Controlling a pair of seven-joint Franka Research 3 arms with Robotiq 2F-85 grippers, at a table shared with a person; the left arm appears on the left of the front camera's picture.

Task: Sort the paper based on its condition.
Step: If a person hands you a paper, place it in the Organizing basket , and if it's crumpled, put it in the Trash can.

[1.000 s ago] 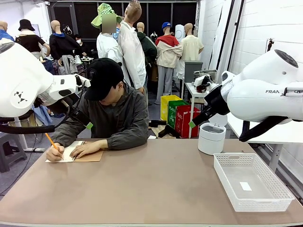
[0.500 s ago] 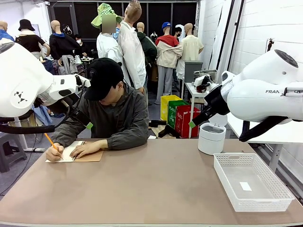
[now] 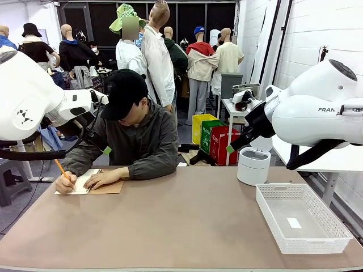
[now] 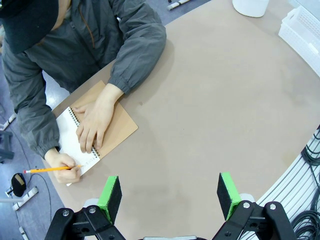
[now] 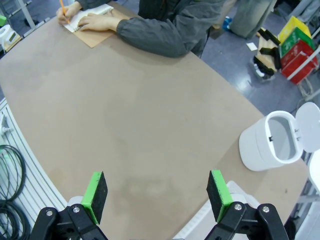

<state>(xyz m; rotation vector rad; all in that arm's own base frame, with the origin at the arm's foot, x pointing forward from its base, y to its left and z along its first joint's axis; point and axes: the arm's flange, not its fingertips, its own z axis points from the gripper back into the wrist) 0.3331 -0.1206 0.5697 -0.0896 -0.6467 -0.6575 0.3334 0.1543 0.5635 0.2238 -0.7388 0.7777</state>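
The paper (image 3: 75,183) (image 4: 66,129) is the white page lying open in a spiral notebook at the far left of the table. Beside it is the notebook's brown cover (image 3: 111,188) (image 4: 123,128). The person presses one hand on the page and writes on it with an orange pencil (image 3: 60,169) (image 4: 50,169). My left gripper (image 4: 170,192) hangs open and empty high above the table, near the person. My right gripper (image 5: 157,189) is open and empty too, raised over the right side of the table.
A white mesh basket (image 3: 271,218) (image 4: 305,25) sits at the right front with a small white tag (image 3: 294,223) in it. A round white bin (image 3: 253,167) (image 5: 267,150) with its lid up stands behind it. The person's arms rest on the far left edge.
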